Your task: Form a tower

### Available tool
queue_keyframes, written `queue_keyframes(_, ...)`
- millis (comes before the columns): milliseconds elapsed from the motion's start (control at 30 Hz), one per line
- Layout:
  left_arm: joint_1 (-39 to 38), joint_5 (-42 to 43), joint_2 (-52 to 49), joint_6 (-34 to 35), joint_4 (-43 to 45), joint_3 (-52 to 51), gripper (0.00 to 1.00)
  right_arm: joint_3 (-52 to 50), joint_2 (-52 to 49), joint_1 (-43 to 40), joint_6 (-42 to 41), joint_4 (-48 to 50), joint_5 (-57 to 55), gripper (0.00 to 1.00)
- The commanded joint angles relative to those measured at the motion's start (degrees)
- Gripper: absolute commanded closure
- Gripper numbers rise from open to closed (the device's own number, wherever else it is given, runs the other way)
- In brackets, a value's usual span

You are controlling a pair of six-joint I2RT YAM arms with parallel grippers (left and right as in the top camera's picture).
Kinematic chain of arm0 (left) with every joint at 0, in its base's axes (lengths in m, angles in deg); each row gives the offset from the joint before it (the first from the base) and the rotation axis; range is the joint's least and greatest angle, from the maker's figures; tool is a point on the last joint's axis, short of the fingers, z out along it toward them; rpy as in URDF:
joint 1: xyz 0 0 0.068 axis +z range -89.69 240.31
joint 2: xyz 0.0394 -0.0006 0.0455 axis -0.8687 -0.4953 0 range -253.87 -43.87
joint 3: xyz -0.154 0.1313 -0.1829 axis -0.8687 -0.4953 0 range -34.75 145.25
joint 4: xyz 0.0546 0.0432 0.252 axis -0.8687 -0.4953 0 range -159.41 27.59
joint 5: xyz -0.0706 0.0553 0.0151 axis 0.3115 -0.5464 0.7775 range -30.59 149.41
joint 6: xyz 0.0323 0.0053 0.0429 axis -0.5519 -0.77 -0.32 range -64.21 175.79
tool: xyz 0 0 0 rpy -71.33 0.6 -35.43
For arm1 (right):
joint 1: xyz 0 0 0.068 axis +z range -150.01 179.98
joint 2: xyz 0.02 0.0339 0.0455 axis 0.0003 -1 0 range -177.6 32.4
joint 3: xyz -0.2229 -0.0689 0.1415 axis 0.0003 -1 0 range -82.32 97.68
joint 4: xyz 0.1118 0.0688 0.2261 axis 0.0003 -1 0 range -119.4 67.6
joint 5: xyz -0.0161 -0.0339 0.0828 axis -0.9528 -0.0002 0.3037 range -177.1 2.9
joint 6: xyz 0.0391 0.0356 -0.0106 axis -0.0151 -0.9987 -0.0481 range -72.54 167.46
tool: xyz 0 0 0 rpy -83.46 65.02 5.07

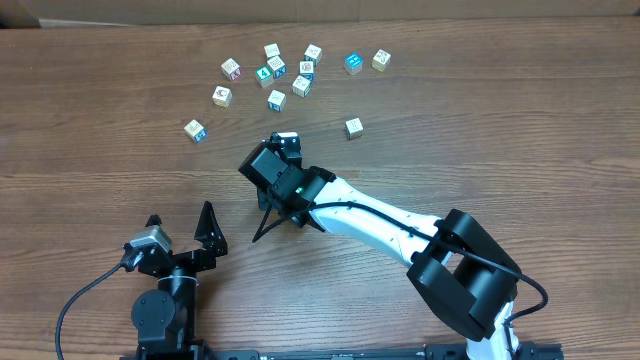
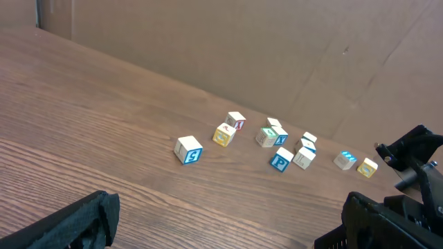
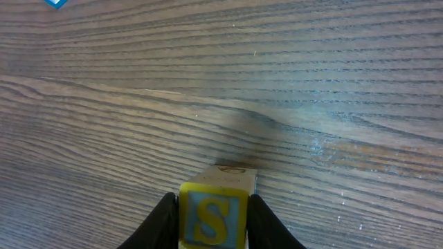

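Bench (image 1: 520,120): brown wood grain.

Tower (image 1: 287,138): stands at the middle of the bench, directly under the right gripper (image 1: 283,150). From overhead only its whitish top shows; the number of cubes in it cannot be told.

Right gripper: jaws closed tight on the S cube (image 3: 211,211), a pale block with a yellow letter on a blue face. One finger presses each side of it.

Left gripper (image 1: 183,232): by the near edge, towards the left corner. Jaws spread fully, nothing between them.

Loose cubes (image 1: 277,70): scattered near the far edge, well apart from both grippers. One single cube (image 1: 353,127) lies nearer the middle, another (image 1: 195,130) to the left of the group.
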Motion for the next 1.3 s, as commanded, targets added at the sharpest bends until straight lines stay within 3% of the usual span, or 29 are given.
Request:
queue_keyframes(0,-0.2,0.3,0.4,0.4,0.1,-0.2,0.01,0.0,0.0,0.3,0.4,0.2,-0.3,0.75)
queue_keyframes(200,-0.2,0.3,0.4,0.4,0.1,-0.2,0.00,0.0,0.0,0.3,0.4,0.1,-0.3,0.69)
queue_keyframes(367,-0.2,0.3,0.4,0.4,0.1,-0.2,0.00,0.0,0.0,0.2,0.4,0.5,-0.4,0.53)
queue_keyframes(433,-0.2,0.3,0.4,0.4,0.1,-0.2,0.01,0.1,0.0,-0.1,0.5,1.4,-0.5,0.43)
queue_keyframes(700,-0.2,0.3,0.4,0.4,0.1,-0.2,0.00,3.7,3.2,-3.9,5.8,-0.3,-0.5,0.25)
queue_keyframes(933,-0.2,0.3,0.4,0.4,0.1,-0.2,0.01,3.8,6.9,-13.6,6.3,-4.7,-0.6,0.07)
queue_keyframes(1267,-0.2,0.3,0.4,0.4,0.1,-0.2,0.00,3.7,6.9,-35.4,11.5,-16.7,-0.6,0.00)
